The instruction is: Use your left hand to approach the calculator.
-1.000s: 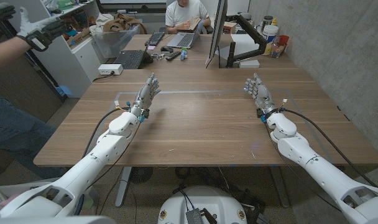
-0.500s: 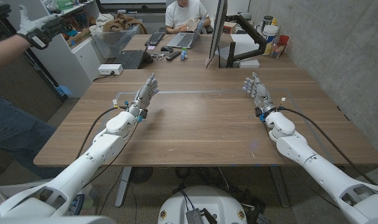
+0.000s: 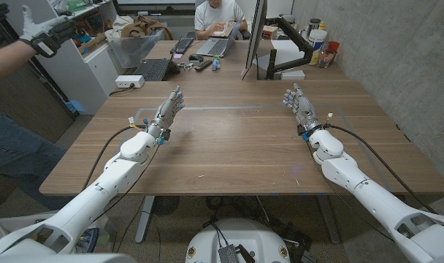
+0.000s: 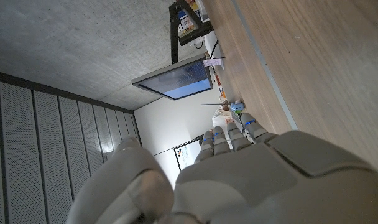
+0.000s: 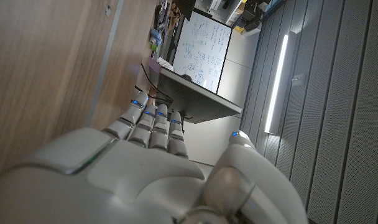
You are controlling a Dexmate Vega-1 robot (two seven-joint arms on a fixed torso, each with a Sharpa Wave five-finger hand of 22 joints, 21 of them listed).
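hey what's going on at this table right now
A two-armed robot has both hands over a wooden table, holding nothing. The left hand and right hand are open, fingers pointing toward the far side. No calculator can be made out on the near tabletop. Beyond it sit laptops and a monitor, with one person seated there and another standing at the left edge.

no readable text — whiteboard (image 5: 204, 46) scrawl illegible
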